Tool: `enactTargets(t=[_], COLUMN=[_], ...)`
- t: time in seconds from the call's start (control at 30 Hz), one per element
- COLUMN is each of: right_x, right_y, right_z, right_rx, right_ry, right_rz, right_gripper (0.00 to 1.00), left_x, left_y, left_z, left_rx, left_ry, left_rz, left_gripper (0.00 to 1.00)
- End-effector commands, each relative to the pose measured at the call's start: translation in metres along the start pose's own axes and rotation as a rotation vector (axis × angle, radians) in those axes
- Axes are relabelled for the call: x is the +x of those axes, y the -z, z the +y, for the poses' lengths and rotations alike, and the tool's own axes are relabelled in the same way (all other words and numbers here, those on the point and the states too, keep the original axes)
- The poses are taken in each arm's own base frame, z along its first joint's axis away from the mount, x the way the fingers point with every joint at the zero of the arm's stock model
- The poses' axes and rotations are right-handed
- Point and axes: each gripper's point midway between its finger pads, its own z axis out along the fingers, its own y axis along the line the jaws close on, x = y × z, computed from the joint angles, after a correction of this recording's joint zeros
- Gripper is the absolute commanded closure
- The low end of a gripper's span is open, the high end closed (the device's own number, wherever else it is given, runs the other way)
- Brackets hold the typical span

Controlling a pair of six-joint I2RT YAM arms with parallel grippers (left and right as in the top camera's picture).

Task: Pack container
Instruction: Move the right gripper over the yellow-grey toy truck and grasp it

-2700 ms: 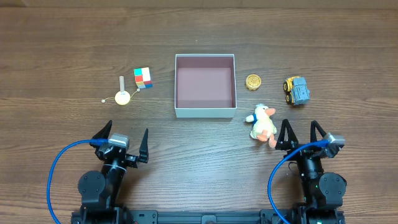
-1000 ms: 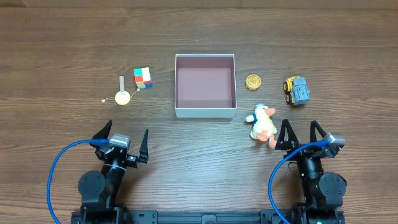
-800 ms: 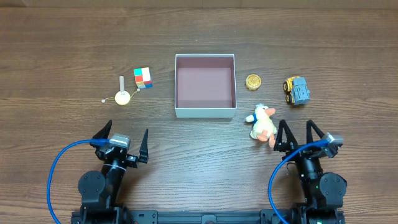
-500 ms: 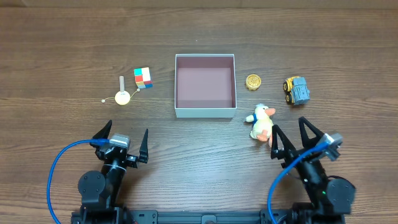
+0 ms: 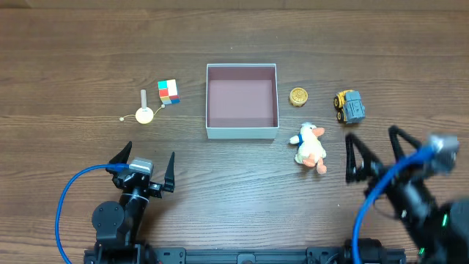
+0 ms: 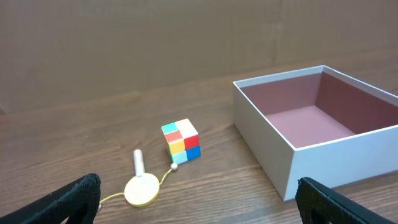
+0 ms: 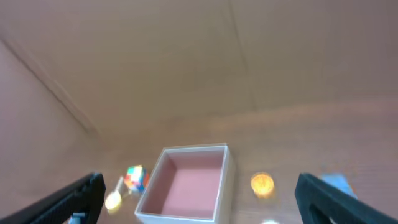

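Note:
The container (image 5: pixel 242 132) is a square white box with a dull pink inside and stands empty at mid-table. It also shows in the left wrist view (image 6: pixel 273 134) and the right wrist view (image 7: pixel 183 183). A plush duck (image 5: pixel 311 147) lies just right of its front corner. My right gripper (image 5: pixel 372 139) is open and empty. It is raised above the table, right of the duck, and its view (image 7: pixel 199 186) is blurred. My left gripper (image 5: pixel 149 155) is open and empty near the front edge (image 6: pixel 198 186), well short of the container.
Left of the container lie a colour cube (image 5: pixel 168 92) (image 6: pixel 181 141) and a yellow disc with stick and string (image 5: pixel 145 114) (image 6: pixel 142 190). To its right lie a gold round piece (image 5: pixel 297 97) (image 7: pixel 262 184) and a yellow-grey toy truck (image 5: pixel 349 106).
My right arm has lifted off its rest and swung right and up, away from the duck, with its jaws still open. The left arm and all objects have not moved.

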Motion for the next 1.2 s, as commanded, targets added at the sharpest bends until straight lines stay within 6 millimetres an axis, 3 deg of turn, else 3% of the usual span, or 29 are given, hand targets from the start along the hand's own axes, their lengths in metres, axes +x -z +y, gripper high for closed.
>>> enactTargets(t=[0.0,0.13,0.27,0.4,0.47,0.57,0.77,0.93,1.17], right_x=[-0.028,-0.034,-0.023,0.010,0.037,0.061,0.078,0.083,0.068], right_y=[-0.022,-0.051,-0.076,-0.095,-0.104,-0.120,-0.152,-0.168,-0.193], right_z=[-0.014,-0.032,-0.055,-0.080,-0.092,-0.104,-0.126,-0.151,-0.166], right_rx=[0.112,0.216,0.317,0.410,0.436,0.454,0.487,0.544,0.567], right_ry=[0.049,0.048,0.011,-0.027,-0.060,-0.083,-0.072,0.024,0.103], right_rz=[0.113,0.340,0.555,0.788,0.924,1.029,1.056,1.062,0.953], right_gripper=[0.00,0.00,0.00,0.00,0.00,0.00,0.00,0.00,0.00], left_x=[0.000,0.000,0.000,0.000,0.000,0.000,0.000,0.000,0.000], left_y=[0.000,0.000,0.000,0.000,0.000,0.000,0.000,0.000,0.000], left_z=[0.000,0.000,0.000,0.000,0.000,0.000,0.000,0.000,0.000], left_rx=[0.002,0.002,0.002,0.002,0.002,0.002,0.002,0.002,0.002], left_ry=[-0.020,-0.020,-0.020,-0.020,-0.020,-0.020,-0.020,-0.020,-0.020], left_rz=[-0.006,-0.006,-0.006,-0.006,-0.006,-0.006,-0.006,-0.006,-0.006], left_gripper=[0.00,0.00,0.00,0.00,0.00,0.00,0.00,0.00,0.00])
